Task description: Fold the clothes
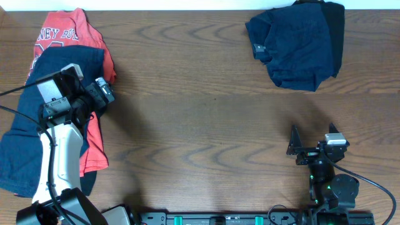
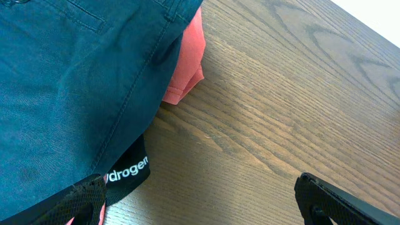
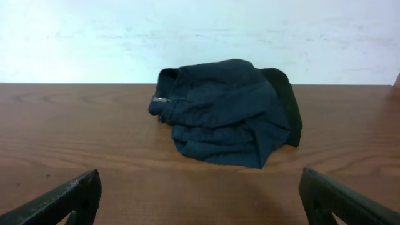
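While the right gripper [image 1: 312, 142] hovers by the near right corner of the wooden counter [image 1: 200, 112], its fingers [image 3: 65, 199] stand wide apart with only bare wood between them. Ahead of it, at the far right corner, lies a crumpled navy garment [image 3: 219, 106] with a small grey tag on its left side. A black garment [image 3: 289, 106] shows from under its right side, and both lie well apart from that gripper. Along the left edge lies the other heap: a red printed shirt [image 1: 62, 28] reaching the far left corner, with dark blue trousers [image 1: 22, 150] laid over it and running toward the near left corner. The left gripper [image 1: 103, 94] hovers at the right side of this heap, at the edge of the cloth. Its jaws are spread too: one dark finger [image 2: 337, 200] is over bare wood, and the other is over the dark blue trousers beside a black band [image 2: 128, 170] printed with white letters. Neither gripper pinches anything
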